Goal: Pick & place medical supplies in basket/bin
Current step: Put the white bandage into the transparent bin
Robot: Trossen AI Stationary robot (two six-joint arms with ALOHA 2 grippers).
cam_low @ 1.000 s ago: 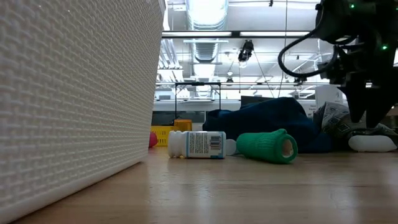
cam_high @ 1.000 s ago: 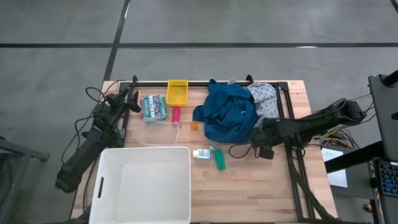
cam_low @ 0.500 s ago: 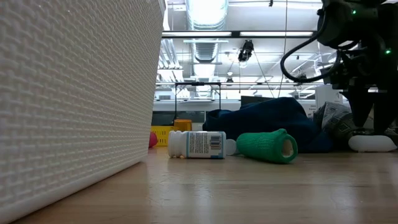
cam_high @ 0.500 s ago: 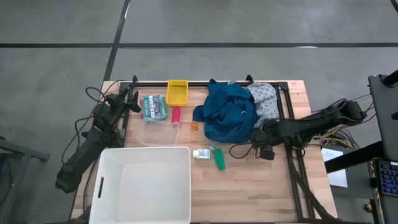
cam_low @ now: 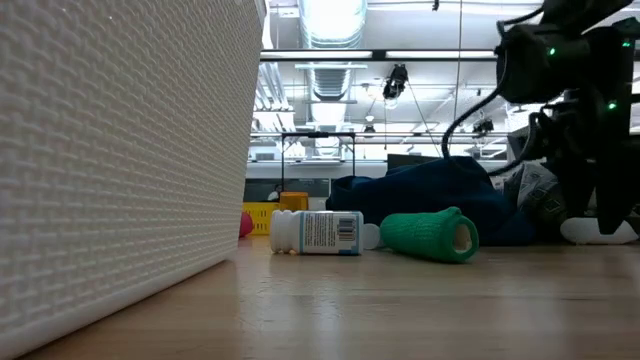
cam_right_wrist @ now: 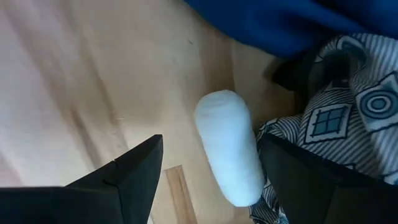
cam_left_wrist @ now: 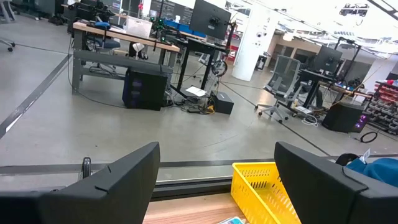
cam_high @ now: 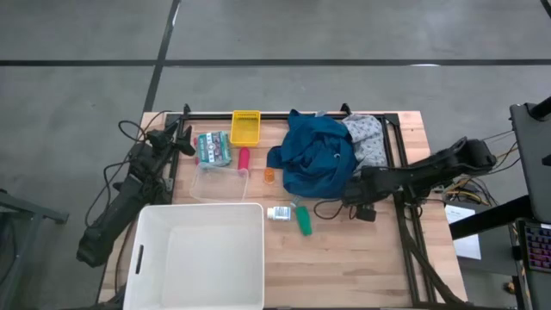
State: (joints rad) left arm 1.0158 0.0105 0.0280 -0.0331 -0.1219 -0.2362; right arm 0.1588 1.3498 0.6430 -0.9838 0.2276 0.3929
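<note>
The white tub [cam_high: 194, 258] stands on the table's near left part. The blue garment [cam_high: 317, 155] lies heaped at the far middle, with the grey patterned cloth [cam_high: 366, 138] against its right side. A green tube [cam_high: 304, 224], a white bottle [cam_high: 278, 213], an orange piece [cam_high: 269, 175] and a red bottle [cam_high: 244, 159] lie on the wood. My right gripper [cam_right_wrist: 210, 142] is open, pointing down over a white roll [cam_right_wrist: 230, 155] that lies beside the patterned cloth [cam_right_wrist: 348, 118]; its fingers stand either side of the roll, apart from it. My left gripper [cam_left_wrist: 217, 180] is open at the far left edge.
A yellow basket [cam_high: 245, 127], a green box [cam_high: 212, 148] and a clear plastic container [cam_high: 215, 185] sit on the far left part. Black cable loops [cam_high: 331, 208] lie near the right gripper. Bare wood lies between the tub and the table's right edge.
My right gripper has come down toward the white roll. Nothing on the table has moved.
</note>
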